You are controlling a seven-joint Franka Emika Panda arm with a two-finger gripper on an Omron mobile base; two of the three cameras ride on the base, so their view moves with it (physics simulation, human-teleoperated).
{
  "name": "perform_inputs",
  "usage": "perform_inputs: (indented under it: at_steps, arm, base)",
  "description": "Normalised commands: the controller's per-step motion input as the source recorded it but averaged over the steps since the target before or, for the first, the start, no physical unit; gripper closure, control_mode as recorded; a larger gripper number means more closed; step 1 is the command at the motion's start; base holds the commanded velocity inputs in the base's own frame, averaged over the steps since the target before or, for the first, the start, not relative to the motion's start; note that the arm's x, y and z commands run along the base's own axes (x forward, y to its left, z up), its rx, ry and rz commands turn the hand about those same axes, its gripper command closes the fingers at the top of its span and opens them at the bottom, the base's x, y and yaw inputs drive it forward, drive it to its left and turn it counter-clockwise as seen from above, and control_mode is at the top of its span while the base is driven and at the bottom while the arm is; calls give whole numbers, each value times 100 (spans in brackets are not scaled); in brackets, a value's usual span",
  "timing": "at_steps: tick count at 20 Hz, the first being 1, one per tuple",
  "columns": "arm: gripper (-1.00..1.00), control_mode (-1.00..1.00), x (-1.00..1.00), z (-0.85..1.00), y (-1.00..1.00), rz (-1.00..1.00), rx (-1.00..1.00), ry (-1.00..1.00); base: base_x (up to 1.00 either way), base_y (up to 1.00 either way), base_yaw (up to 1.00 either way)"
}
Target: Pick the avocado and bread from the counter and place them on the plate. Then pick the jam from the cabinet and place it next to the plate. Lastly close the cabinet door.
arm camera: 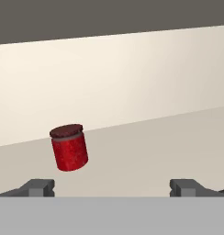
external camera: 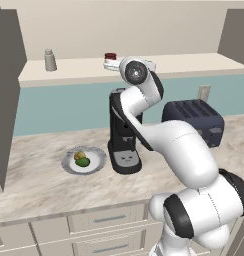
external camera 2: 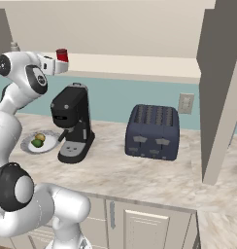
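Looking at the counter (external camera: 39, 185) first: beige marble with grey veins, pale drawers with silver handles below, teal backsplash behind. Upper cabinet (external camera: 144, 30) is open, pale inner shelf exposed, door panels standing out at both sides of the base views.

Gripper (arm camera: 112, 187) is up at shelf height, reaching into the cabinet, jaws spread wide, nothing between them. Jam (arm camera: 69, 148) stands on the shelf ahead of the hand and toward its left fingertip in the hand view, apart from both tips. Grey-white shaker (external camera: 50, 60) sits on the same shelf, well off to the hand's left.

Well below the hand: plate (external camera: 69, 165) on the counter with the bread (external camera: 79, 156) and avocado (external camera: 83, 162) on it, touching each other. Black coffee machine (external camera: 125, 145) is just beside the plate; dark blue toaster (external camera: 194, 120) farther along, wall outlet (external camera: 203, 92) behind it.

Hidden bits: in the left base view the wrist covers most of the jam, only the lid shows. Right base view cuts off the shaker behind the arm. Can't tell whether the jar's apparent tilt is real or just the hand's roll.
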Motion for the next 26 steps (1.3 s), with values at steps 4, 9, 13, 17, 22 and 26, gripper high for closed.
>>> perform_inputs:
  at_steps: [4,9,13,17,22,26]
  arm:
    - [-100,-100,17,-2,0,3,-4,0]
    - [-100,-100,39,0,0,0,0,0]
    - [-100,-100,59,0,0,0,0,0]
    - [-100,-100,65,0,20,0,0,4]
    - [-100,-100,63,0,58,0,-4,9]
    - [-100,-100,61,0,56,0,-6,13]
  base:
    - [0,0,0]
    - [0,0,0]
    - [0,0,0]
    - [0,0,0]
    - [0,0,0]
    - [0,0,0]
